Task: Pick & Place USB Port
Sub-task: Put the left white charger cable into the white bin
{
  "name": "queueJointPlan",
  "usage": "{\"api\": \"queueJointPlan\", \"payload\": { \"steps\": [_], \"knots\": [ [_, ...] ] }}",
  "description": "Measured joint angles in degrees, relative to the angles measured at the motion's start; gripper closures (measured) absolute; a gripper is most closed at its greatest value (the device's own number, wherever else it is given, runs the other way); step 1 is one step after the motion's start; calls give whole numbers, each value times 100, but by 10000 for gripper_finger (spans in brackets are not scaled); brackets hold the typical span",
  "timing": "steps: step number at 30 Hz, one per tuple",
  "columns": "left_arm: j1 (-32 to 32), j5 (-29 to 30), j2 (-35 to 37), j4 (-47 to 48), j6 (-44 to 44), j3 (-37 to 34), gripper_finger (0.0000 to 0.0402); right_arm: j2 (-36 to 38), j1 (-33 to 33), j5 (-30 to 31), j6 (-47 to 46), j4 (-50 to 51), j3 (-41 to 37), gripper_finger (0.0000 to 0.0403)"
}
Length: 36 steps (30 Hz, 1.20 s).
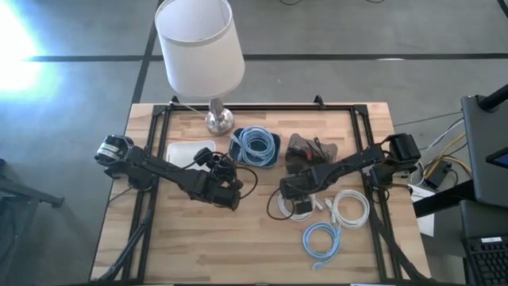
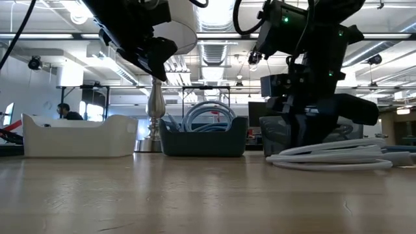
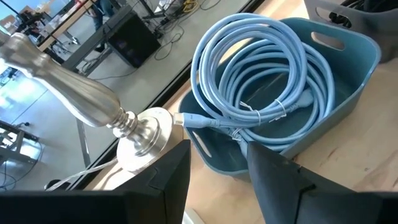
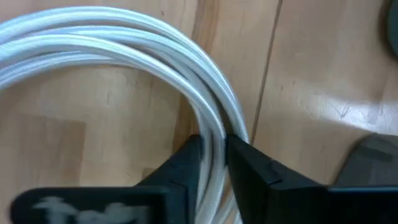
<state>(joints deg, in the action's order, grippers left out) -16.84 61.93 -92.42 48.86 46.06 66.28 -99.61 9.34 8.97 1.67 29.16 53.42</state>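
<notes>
The right gripper (image 4: 214, 149), in front of the grey bin (image 1: 255, 148), pinches the white cable (image 4: 155, 50), apparently mid-grasp; next a clean lift, while the left gripper (image 3: 217, 168) waits open.

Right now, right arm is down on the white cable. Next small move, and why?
Probably finish closing, then lift a little. The right gripper has its fingers on either side of the white cable, which lies flat on the table. The left gripper waits open near the blue bin.
</notes>
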Motion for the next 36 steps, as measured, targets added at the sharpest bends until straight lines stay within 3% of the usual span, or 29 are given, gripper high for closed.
{"api": "queueJointPlan", "payload": {
  "steps": [4,7,14,21,27,36],
  "knots": [
    [0,-123,0,-7,13,0,238,9,5,3,-9,-15,-6,378],
    [0,-300,0,-125,33,0,238,11,45,-2,-21,-23,66,387],
    [2,-1907,1,-1183,18,0,238,9,272,79,379,-217,556,388],
    [2,-3168,0,-2522,-588,0,238,11,476,1148,1075,-311,1184,389],
    [2,-3400,0,-3281,-871,0,238,10,434,1206,1055,-505,1497,389],
    [2,-3425,-98,-3389,-648,0,239,10,426,1219,1037,-845,1514,390]
  ]
}}
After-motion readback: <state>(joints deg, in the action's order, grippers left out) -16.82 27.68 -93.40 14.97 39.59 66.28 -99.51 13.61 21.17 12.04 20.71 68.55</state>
